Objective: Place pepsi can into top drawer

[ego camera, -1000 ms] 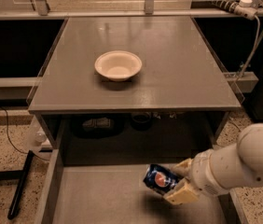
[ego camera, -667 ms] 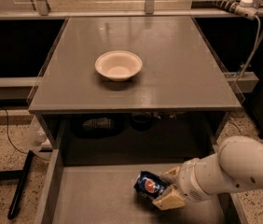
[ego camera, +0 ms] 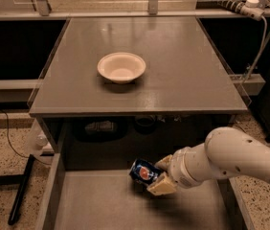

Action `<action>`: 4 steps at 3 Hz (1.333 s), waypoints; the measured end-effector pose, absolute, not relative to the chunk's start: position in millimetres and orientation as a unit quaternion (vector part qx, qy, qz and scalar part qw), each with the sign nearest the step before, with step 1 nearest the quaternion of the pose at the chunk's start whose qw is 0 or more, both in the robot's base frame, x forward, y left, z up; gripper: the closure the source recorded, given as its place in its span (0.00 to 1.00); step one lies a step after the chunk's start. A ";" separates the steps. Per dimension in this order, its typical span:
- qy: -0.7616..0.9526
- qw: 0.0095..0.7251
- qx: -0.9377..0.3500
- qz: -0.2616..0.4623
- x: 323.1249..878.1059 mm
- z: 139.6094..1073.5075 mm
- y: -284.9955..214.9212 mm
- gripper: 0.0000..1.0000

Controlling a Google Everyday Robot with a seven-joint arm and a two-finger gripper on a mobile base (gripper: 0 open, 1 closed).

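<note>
Camera view, read from the left: the drawer is seen pulled open beneath the counter, with its grey floor and low left wall exposed. On the counter, left of centre, a white bowl is noted, well apart from the work. Just right of the drawer's middle, the can is found tilted, logo toward the camera, and held low over the drawer floor. Whether its lower edge touches the floor cannot be told. The pincer is clenched on the can at its right-hand end, one finger above and one below. The arm is seen reaching in from the right.

Handling is judged as follows. The can is taken to be light, stiff under a modest squeeze, liable to dent if pressed hard, and smooth enough to slip. Being round, it is expected to roll if released on its side. A hold across the body is judged soundest. The present hold near one end is judged adequate for a short lowering only. Placement is assessed as nearly complete, with release not yet made.
</note>
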State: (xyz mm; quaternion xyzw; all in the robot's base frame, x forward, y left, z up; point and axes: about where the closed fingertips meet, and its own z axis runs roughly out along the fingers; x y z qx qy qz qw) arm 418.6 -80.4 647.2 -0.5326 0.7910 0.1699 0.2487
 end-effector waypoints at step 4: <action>0.793 0.273 -0.524 0.147 438.8 663.9 -89.2 0.35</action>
